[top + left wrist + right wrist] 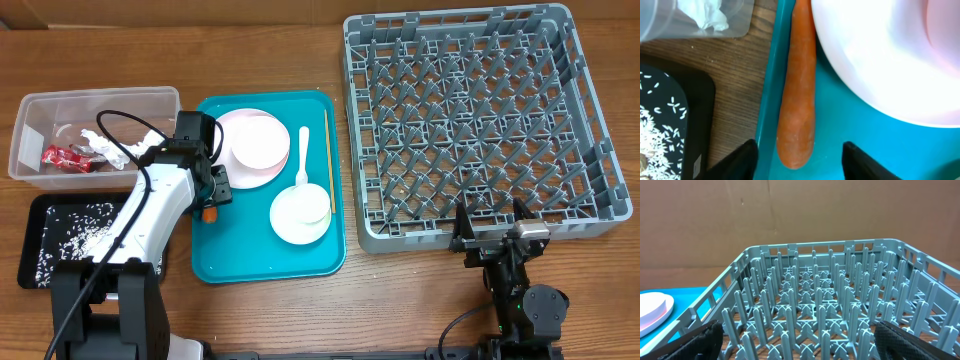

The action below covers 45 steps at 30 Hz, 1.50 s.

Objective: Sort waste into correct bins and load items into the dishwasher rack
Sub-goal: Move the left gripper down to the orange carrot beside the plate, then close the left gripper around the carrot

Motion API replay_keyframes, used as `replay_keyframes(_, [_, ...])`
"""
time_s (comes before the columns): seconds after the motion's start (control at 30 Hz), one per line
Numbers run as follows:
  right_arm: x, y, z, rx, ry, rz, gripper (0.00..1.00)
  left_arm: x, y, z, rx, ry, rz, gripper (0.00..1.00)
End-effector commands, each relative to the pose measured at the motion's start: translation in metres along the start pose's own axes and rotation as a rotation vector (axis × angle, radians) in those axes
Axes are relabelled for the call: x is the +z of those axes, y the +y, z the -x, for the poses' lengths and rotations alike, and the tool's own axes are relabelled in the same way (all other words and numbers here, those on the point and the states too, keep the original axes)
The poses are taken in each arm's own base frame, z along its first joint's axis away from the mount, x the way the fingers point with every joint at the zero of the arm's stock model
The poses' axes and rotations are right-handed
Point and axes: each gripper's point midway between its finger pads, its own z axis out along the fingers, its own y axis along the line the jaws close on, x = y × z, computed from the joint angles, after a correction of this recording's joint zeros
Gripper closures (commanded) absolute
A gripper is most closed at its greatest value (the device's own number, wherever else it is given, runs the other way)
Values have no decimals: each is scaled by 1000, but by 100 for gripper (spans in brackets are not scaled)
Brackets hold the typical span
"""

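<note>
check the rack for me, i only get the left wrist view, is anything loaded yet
Observer: No, the grey rack shows no dishes in it.
Operator: what other dishes are out there
Observer: A white bowl, a white spoon and tan chopsticks lie on the teal tray.
Operator: and the other side
Observer: The right tool is open and empty, at the rack's near edge.

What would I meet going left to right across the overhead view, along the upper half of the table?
clear tub → white plate → white spoon → chopsticks → dishwasher rack
</note>
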Motion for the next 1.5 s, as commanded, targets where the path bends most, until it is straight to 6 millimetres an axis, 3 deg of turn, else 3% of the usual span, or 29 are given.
replay_keyframes(0.0, [0,0,-2,3,-5,0,0,-7,0,12,-40,-51,-10,40])
replay_keyframes(0.53, [0,0,-2,3,-5,0,0,36,-2,-2,-42,38,25,41])
replay_keyframes(1.47, [0,0,-2,3,-5,0,0,51,-1,-14,-45,47,24,43])
